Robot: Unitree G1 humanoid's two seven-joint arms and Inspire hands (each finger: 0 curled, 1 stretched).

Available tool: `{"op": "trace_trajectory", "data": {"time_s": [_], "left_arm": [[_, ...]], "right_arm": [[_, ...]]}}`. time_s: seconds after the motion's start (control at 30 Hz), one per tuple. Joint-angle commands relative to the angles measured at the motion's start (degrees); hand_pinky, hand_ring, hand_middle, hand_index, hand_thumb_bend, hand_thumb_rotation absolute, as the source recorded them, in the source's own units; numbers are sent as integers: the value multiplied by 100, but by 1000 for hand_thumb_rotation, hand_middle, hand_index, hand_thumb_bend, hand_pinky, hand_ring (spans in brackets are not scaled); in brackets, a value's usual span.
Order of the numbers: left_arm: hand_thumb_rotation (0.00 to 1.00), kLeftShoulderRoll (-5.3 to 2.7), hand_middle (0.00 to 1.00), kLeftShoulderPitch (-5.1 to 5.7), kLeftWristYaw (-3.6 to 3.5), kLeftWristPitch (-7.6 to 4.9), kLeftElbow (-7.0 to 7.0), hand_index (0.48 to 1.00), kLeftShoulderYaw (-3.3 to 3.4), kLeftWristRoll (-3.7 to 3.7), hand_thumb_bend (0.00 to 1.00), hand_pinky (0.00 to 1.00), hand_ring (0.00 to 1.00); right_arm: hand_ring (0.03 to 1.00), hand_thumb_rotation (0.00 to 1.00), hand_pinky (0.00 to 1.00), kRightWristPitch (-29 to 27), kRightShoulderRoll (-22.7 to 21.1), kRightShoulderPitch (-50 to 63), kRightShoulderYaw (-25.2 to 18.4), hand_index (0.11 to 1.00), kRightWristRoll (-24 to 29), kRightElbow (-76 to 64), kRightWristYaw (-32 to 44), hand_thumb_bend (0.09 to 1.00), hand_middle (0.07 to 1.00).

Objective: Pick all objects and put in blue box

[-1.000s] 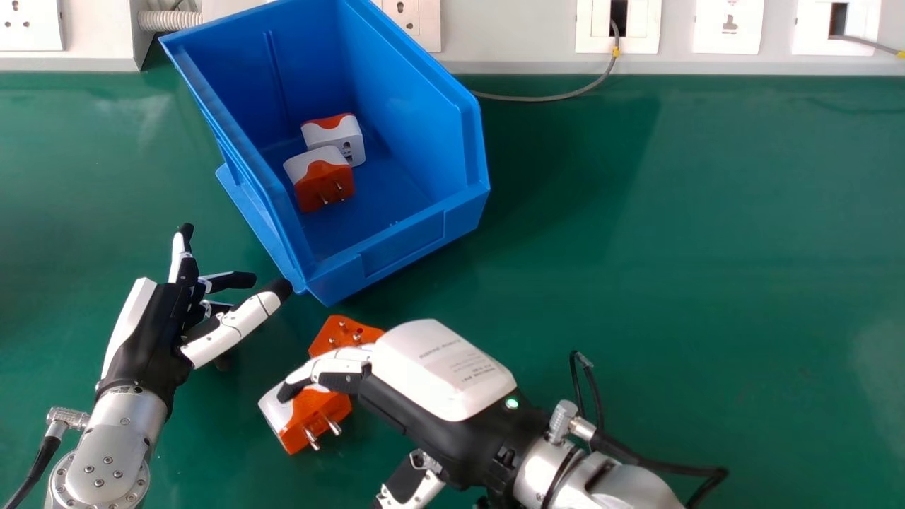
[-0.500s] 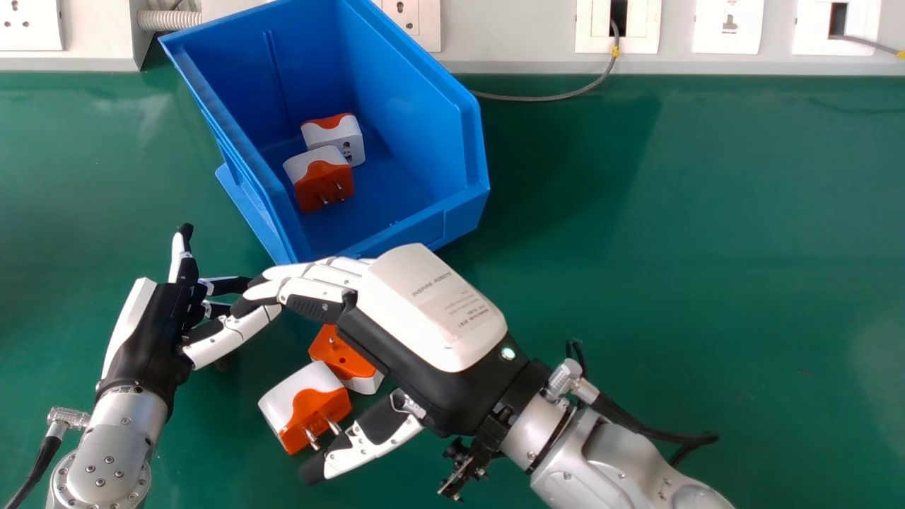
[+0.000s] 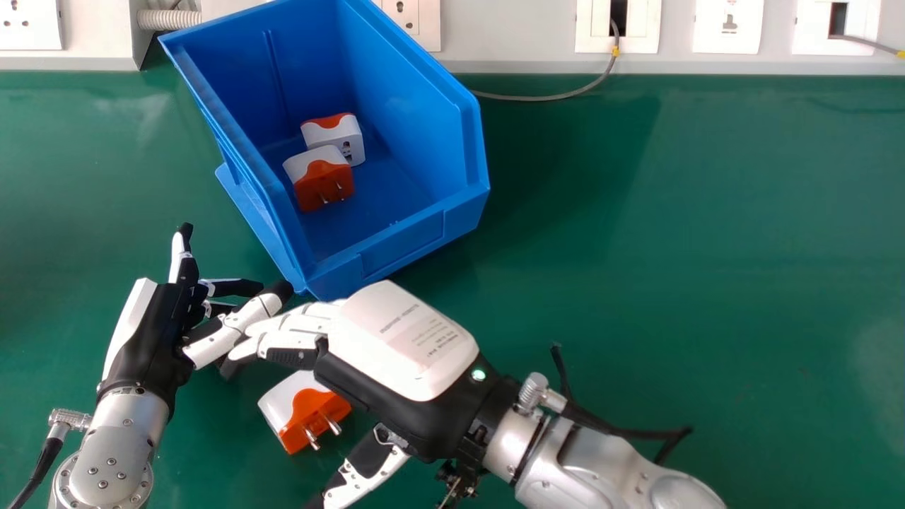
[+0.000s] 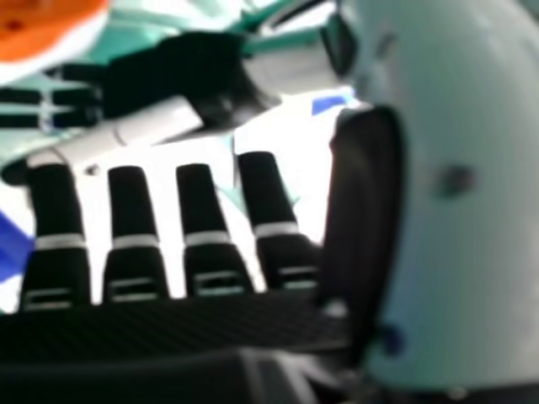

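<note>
The robot's right hand [image 3: 403,350] is spread wide, thumb well apart from its straight fingers, and it could snag on the left hand [image 3: 152,336] as it closes, because their digits overlap in the head view. An orange and white plug adapter [image 3: 300,413] lies on the green table [image 3: 636,283], seen between the right hand's fingers and thumb, prongs towards the thumb, so an uneven pinch might push it away from the blue box [image 3: 403,244]
</note>
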Motion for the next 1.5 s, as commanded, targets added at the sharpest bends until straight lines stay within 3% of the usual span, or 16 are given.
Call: {"op": "trace_trajectory", "data": {"time_s": [0.0,0.07,0.13,0.23,0.37,0.6,0.83,1.1,1.2,1.33,1.47], "left_arm": [[456,-280,687,379,-301,436,362,782,-329,222,717,530,604],[449,-268,686,365,-291,559,308,783,-359,263,713,532,603],[445,-253,687,369,-283,599,268,785,-382,295,710,535,604],[441,-272,692,363,-264,581,280,786,-370,289,709,543,610],[439,-263,697,381,-232,537,268,785,-390,355,708,552,615],[422,-283,711,311,-273,495,421,792,-352,318,686,574,635],[416,-278,713,328,-279,538,372,787,-355,318,680,580,639],[381,-286,712,327,-293,469,399,789,-338,290,658,570,635],[374,-281,719,357,-275,440,354,794,-349,308,655,571,641],[388,-253,729,291,-346,413,490,801,-354,302,666,578,651],[458,-258,747,276,-441,392,519,811,-316,217,722,574,663]], "right_arm": [[764,185,660,-112,65,-297,68,723,-26,214,50,830,787],[763,183,660,-184,89,-492,172,722,-127,560,-17,828,785],[762,181,660,-256,115,-645,254,721,-215,841,-122,826,783],[761,178,660,-376,171,-831,362,719,-350,1214,-333,822,781],[761,172,661,-482,222,-1025,507,718,-517,1603,-609,819,780],[764,173,664,-579,281,-1261,648,723,-566,1996,-799,794,772],[767,174,667,-533,311,-1274,653,727,-515,2016,-791,786,771],[767,171,667,-408,335,-1205,670,729,-492,1968,-631,784,771],[767,164,662,-245,320,-1198,709,726,-538,1901,-448,782,775],[766,145,659,423,235,-1154,764,708,-669,1452,361,776,779],[722,74,629,1328,220,-964,733,685,-670,814,1444,742,748]]}}
